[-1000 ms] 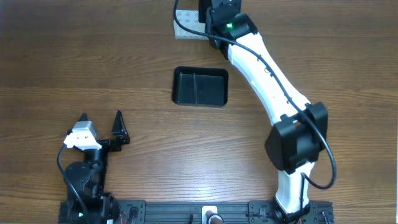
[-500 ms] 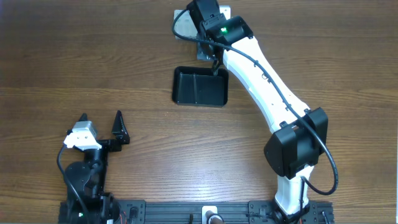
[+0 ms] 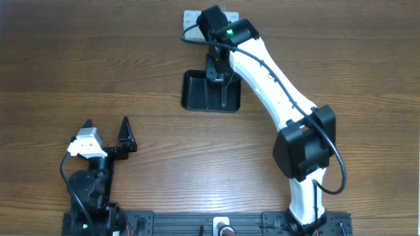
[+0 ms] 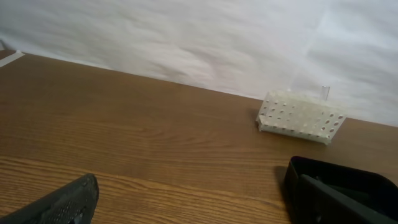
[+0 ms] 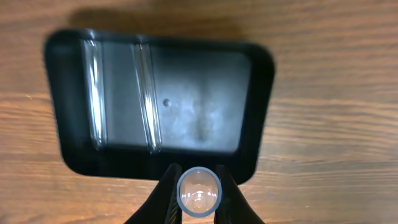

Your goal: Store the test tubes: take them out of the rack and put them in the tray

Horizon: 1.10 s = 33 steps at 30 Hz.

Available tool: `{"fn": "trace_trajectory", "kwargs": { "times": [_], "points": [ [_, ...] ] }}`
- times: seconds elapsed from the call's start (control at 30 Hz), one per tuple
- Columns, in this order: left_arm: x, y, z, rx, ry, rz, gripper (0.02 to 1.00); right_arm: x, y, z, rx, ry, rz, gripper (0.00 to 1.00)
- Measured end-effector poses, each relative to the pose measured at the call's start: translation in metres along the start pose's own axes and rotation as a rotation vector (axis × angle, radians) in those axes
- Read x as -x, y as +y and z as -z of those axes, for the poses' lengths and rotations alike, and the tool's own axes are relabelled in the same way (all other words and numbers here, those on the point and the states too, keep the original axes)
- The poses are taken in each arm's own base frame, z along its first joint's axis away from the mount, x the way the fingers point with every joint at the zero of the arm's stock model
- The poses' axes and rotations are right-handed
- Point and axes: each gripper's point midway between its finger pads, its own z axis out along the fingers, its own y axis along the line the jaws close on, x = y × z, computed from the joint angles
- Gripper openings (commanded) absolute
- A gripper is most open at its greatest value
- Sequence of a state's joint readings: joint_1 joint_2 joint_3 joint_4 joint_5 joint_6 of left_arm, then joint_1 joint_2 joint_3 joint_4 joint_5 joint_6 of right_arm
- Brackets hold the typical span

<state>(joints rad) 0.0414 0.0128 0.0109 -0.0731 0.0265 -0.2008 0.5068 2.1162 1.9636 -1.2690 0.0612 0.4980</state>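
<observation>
My right gripper [image 3: 218, 71] hangs over the black tray [image 3: 187, 92]. In the right wrist view the gripper [image 5: 198, 178] is shut on a clear test tube [image 5: 199, 193], seen end-on above the rim of the tray [image 5: 261, 106]. Two clear tubes [image 5: 93, 93] [image 5: 146, 93] lie side by side at one end of the tray. The white rack [image 3: 194, 18] stands beyond the tray, partly hidden by the arm. From the left wrist, the rack [image 4: 300, 116] has one tube [image 4: 324, 92] standing in it. My left gripper [image 3: 106, 122] rests open near its base, holding nothing.
The wooden table [image 3: 79, 59] stretches wide to the left of the tray and rack. The right arm's white links [image 3: 275, 85] cross the table's right half. A white wall [image 4: 186, 37] rises behind the table's far edge.
The right gripper has come away from the rack toward me with the tube and now hangs over the tray. The left arm has not moved.
</observation>
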Motion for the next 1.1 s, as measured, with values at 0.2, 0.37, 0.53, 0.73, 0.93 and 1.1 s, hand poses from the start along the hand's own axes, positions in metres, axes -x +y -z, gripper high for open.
{"fn": "trace_trajectory", "kwargs": {
  "times": [0.2,0.37,0.53,0.73,0.93,1.1],
  "points": [
    [0.0,0.0,0.0,0.0,0.0,0.0,0.998,-0.002,-0.002,-0.021,0.0,0.056,-0.013,0.012],
    [0.0,0.0,0.0,0.0,0.0,0.0,0.998,0.005,-0.011,-0.025,0.001,0.049,-0.041,0.012],
    [0.0,0.0,0.0,0.0,0.0,0.0,0.998,0.012,-0.016,-0.03,0.003,0.039,-0.061,0.009],
    [0.0,0.0,0.0,0.0,0.0,0.0,0.998,0.014,-0.016,-0.031,0.005,0.034,-0.064,0.012],
    [0.0,0.0,0.0,0.0,0.0,0.0,0.996,0.013,-0.016,-0.042,-0.003,0.051,-0.063,0.016],
    [0.0,0.0,0.0,0.0,0.0,0.0,0.996,0.01,-0.017,-0.059,-0.02,0.085,-0.061,0.014]
  ]
}}
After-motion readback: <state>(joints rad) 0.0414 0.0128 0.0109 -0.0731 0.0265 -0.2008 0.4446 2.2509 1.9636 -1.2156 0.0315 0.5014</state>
